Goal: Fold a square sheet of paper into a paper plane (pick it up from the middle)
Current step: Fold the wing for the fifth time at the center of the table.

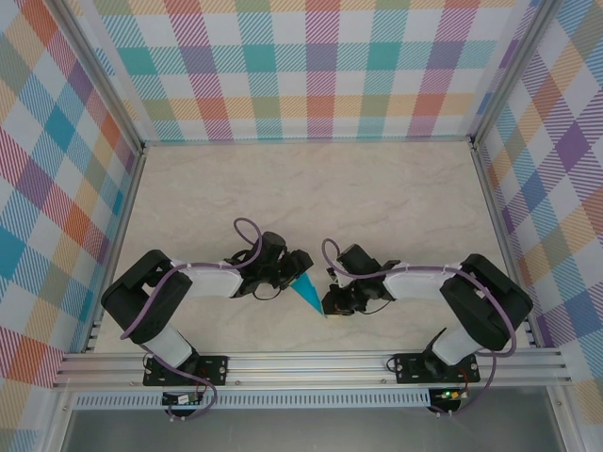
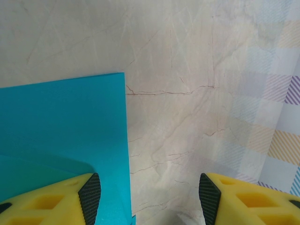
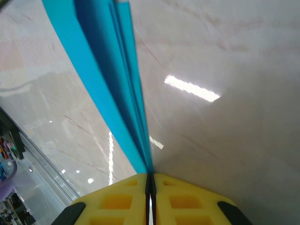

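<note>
Paper plane (image 1: 308,295): teal-blue, folded to a slim wedge; the sharp tip points toward the near edge of the surface, the wide end toward the left arm.
Plane position: between the two grippers, at mid-width of the surface (image 1: 377,198) and in its near half.
Plane layers: in the right wrist view the paper plane (image 3: 105,70) shows edge-on as several stacked folds converging into the jaws.
Plane panel: in the left wrist view the paper plane (image 2: 61,126) shows a flat panel with a straight right edge, a square upper corner and one fold line low on the left.
Contact with surface: cannot tell.
Right gripper (image 1: 332,301): beside the tip end; jaws pressed together, pinching the folded layers (image 3: 150,183).
Left gripper (image 1: 298,268): at the wide end; jaws spread, not clamping (image 2: 149,199).
Left fingers (image 2: 89,197): yellow with black ribbed pads; one overlaps the panel, the other stands over bare surface (image 2: 187,56).
Surface finish: pale marble pattern, glossy, with light reflections (image 3: 225,56).
Enclosure: plaid walls (image 1: 320,66) on three sides; aluminium rail (image 1: 311,363) carries both arm bases.
</note>
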Motion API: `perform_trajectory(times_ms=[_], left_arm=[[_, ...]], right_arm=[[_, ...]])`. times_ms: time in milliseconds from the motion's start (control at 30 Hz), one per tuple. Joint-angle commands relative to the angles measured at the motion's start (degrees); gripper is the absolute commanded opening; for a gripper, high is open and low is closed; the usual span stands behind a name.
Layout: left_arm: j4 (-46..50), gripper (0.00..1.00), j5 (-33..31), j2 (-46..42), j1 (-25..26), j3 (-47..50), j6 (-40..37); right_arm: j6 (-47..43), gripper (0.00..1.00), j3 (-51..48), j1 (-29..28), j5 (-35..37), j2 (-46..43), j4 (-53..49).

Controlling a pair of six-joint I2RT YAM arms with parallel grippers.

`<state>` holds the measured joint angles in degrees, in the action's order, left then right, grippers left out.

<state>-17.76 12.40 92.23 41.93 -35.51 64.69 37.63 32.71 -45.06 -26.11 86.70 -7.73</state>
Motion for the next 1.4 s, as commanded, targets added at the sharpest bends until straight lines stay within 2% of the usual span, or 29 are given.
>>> perform_trajectory(times_ms=[0,200,400,533,733,1000,1233,1367], left_arm=[[4.8,0.6,-2.0,0.9,0.4,0.4,-1.3],[4.6,0.6,-1.9,0.8,0.4,0.4,-1.3],[4.6,0.6,-2.0,0.8,0.4,0.3,-1.1],[4.5,0.6,-1.9,0.9,0.4,0.3,-1.1],[4.0,0.6,-1.6,1.1,0.4,0.0,-1.2],[4.7,0.61,-1.1,-0.7,0.3,-1.2,-4.0],[11.4,0.63,-2.7,-9.8,0.3,-4.8,-10.6],[9.5,0.63,-3.8,-14.8,0.3,-0.2,-9.7]], right_arm=[[-2.5,0.13,-1.0,-0.2,1.4,-3.4,-8.2],[-1.1,0.16,3.3,-0.3,0.3,-8.1,-6.3],[3.7,0.17,7.7,-1.6,-4.2,-0.9,4.7],[6.0,0.17,9.9,-1.8,-1.9,3.9,7.0],[6.7,0.14,11.0,-1.5,2.3,8.5,5.0],[7.1,0.08,6.1,-1.2,6.4,11.4,0.4],[7.3,0.06,5.4,-1.3,6.7,12.3,-0.2],[7.7,0.06,6.5,-1.3,6.6,13.3,-0.7]])
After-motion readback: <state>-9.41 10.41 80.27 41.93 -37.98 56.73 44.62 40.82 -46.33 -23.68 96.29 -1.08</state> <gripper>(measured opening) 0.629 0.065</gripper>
